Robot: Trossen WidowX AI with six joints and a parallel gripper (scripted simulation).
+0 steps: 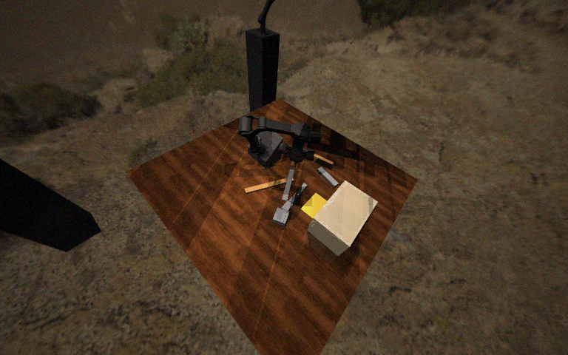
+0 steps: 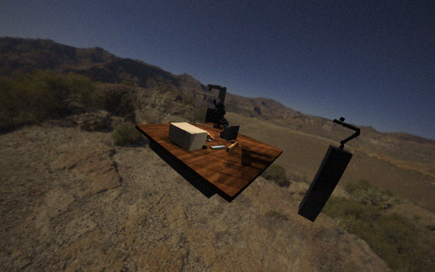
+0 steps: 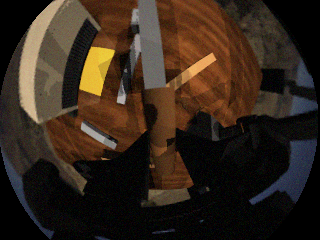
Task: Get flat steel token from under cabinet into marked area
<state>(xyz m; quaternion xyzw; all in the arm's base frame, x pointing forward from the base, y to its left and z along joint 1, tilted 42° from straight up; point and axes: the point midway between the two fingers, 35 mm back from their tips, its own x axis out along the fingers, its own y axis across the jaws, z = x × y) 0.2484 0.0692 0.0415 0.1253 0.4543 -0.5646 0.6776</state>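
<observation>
My gripper (image 1: 295, 161) (image 3: 160, 131) is shut on the brown handle of a long flat tool, raised above the table. The tool's grey blade (image 1: 288, 184) (image 3: 152, 50) points away from the fingers. The pale cabinet (image 1: 346, 211) (image 2: 186, 134) (image 3: 42, 65) stands beyond the blade, with dark vent slots (image 3: 79, 62) low on its front. The yellow marked area (image 1: 311, 206) (image 3: 96, 72) lies in front of the cabinet, with a shadow across part of it. No token can be made out in any view; the vent slots look dark.
A grey square-headed tool (image 1: 280, 216) (image 3: 123, 94) lies between the held blade and the yellow area. A short grey bar (image 1: 327, 177) (image 2: 217, 147) (image 3: 99, 135) lies near the cabinet's end. Wooden strips (image 1: 262, 186) (image 1: 323, 159) lie nearer the arm's base.
</observation>
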